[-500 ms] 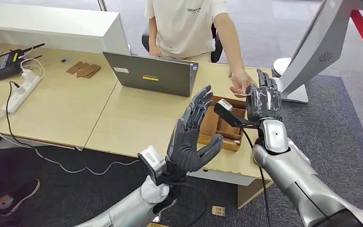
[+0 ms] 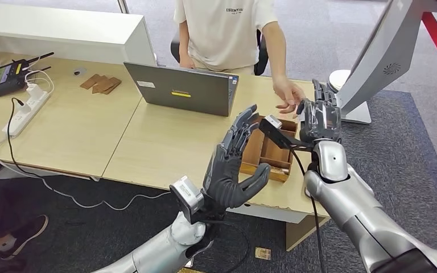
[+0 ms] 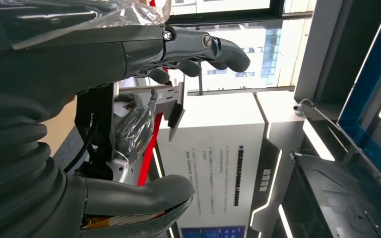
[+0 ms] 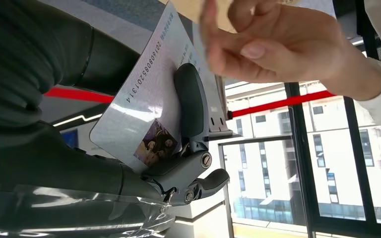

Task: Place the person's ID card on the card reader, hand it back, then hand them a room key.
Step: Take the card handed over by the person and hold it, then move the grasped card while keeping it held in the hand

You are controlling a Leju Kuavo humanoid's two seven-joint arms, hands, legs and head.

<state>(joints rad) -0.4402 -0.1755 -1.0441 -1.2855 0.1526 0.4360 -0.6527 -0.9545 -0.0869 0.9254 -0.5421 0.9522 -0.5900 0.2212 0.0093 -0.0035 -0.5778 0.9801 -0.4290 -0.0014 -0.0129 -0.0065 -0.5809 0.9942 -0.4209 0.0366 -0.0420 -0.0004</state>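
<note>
A: Where is the ID card (image 4: 151, 106) sitting?

B: In the right wrist view it is lying against the right hand (image 2: 319, 118), a dark finger pressing across its face (printed number and photo visible). The person's hand (image 2: 289, 93) is hovering just beside it, upper centre-right of the head view.

A: And the left hand (image 2: 229, 165)?

B: It is standing raised at centre frame, fingers spread, holding nothing, in front of the wooden tray (image 2: 264, 153) on the desk (image 2: 148, 136).

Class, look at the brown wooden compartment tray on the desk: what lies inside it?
The brown wooden compartment tray shows a small light-coloured item in a near compartment, by its front edge. The robot's left hand covers one end, and the right hand, holding the white ID card, hides the far corner.
</note>
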